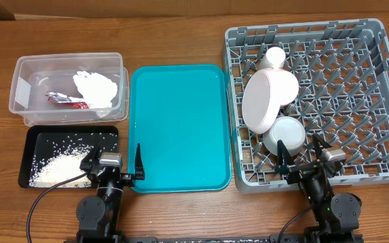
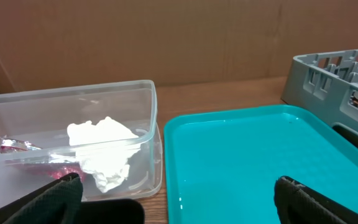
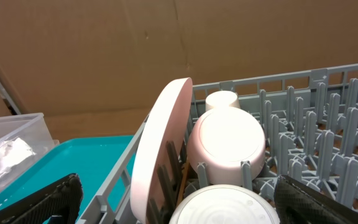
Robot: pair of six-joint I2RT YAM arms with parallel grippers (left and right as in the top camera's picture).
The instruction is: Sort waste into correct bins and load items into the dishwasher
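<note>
The left gripper (image 1: 113, 165) hangs wide open with nothing in it, at the near left corner of the teal tray (image 1: 181, 128). The right gripper (image 1: 301, 158) is spread just as wide and is just as empty. It sits off the tray's near right corner, over the near edge of the grey dish rack (image 1: 356, 101). Both look parked clear of the work, which suits a job that I judge finished or close to it.

Left of the tray, on the far side, the clear tub (image 1: 26, 74) holds the crumpled white tissue (image 1: 96, 88) and the red-and-white wrapper (image 1: 65, 99), so the dry rubbish is kept together. Left of the tray on the near side, the shallow black tray (image 1: 29, 145) holds the rice grains (image 1: 56, 169). They are heaped toward its near left corner, with loose grains scattered beyond, so the food waste lies apart from the paper.

Right of the tray, in the rack, the pale pink plate stands on edge between the pegs, beside an upturned pink bowl, probably so that they would drain. The whitish bowl (image 1: 286, 131) sits just nearer than the plate and appears to be mouth down. The small white cup (image 1: 273, 57) stands beyond them. I can make out a wooden chopstick.
</note>
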